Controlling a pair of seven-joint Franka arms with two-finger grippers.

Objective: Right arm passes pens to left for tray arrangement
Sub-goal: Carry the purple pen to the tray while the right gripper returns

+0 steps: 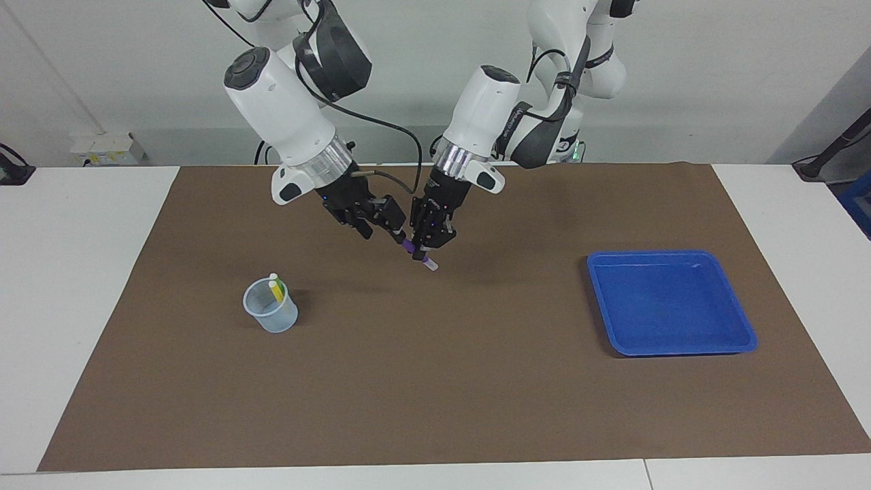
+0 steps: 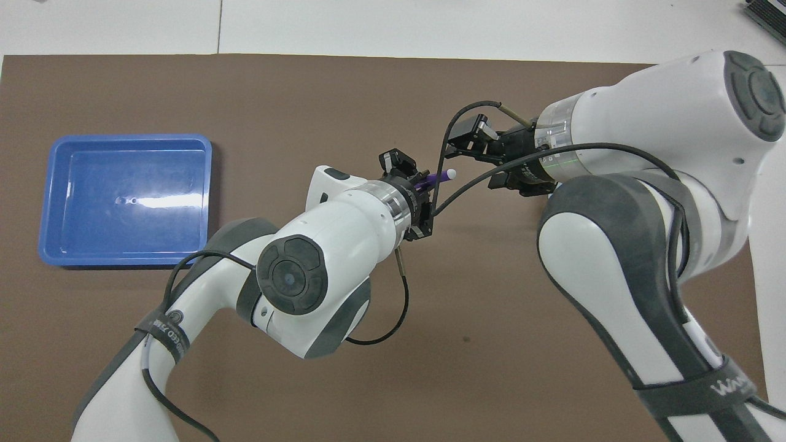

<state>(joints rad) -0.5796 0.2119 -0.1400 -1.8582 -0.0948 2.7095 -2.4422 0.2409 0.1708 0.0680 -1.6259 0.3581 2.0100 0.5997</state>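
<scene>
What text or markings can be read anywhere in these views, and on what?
Strap on the right arm: white lettering, only "WA" can be made out; the rest runs out of view.
Strap on the left arm: white lettering and a round logo, not readable.
Band on the left arm's forearm: vertical lettering, not readable.
Tray, cup, purple pen: no text seen.

A translucent cup (image 1: 271,306) is standing on a brown mat (image 1: 435,381) that is covering a white table (image 1: 75,272).
</scene>
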